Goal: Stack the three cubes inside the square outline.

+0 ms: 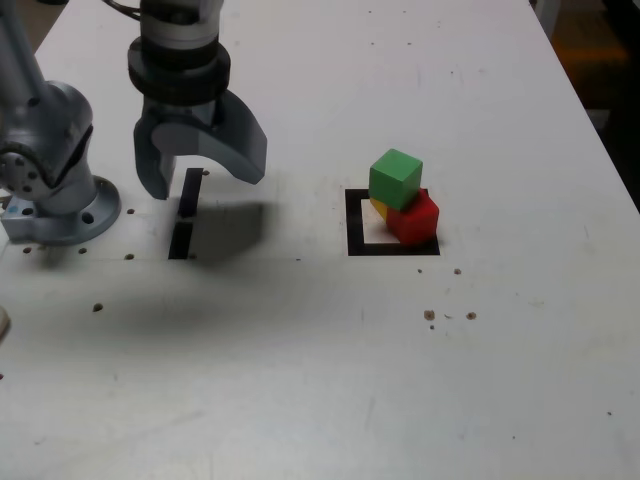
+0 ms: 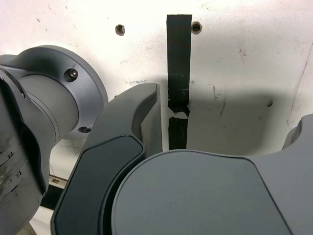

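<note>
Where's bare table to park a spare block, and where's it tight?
Free: the wide stretch between the tape strips and the square outline, plus the whole near side. Tight: the outline, filled by green cube, red cube, yellow cube; also under the open gripper.

On the white table (image 1: 320, 380), the red cube (image 1: 415, 219) and the yellow cube (image 1: 379, 208) sit side by side within the black tape square outline (image 1: 354, 230), with the green cube (image 1: 395, 179) resting on top of both, the yellow one mostly hidden beneath it. Well apart, toward the exterior view's left, the gripper (image 1: 198, 180) hangs empty with its jaws spread wide above two short black tape strips (image 1: 185, 215). The arm's round grey base (image 1: 60, 195) stands at the exterior view's left edge.
</note>
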Available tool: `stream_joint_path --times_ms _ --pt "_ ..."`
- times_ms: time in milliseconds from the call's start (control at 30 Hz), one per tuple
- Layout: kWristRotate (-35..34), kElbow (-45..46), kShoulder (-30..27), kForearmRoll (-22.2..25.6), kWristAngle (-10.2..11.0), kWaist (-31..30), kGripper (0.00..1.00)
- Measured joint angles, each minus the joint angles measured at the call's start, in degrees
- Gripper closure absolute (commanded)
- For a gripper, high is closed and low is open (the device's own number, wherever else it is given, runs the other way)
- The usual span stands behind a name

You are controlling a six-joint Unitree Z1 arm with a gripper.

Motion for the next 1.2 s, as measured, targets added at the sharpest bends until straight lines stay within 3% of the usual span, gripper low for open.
stream_joint_path --times_ms 700,967,1200 --pt "0.04 -0.01 0.00 0.01 -0.45 0.00 0.00" --pt "1.42 -12.10 3.48 4.51 5.03 -3.39 0.00" --pt "5.43 -24.99 14.55 10.34 5.88 -8.32 0.00"
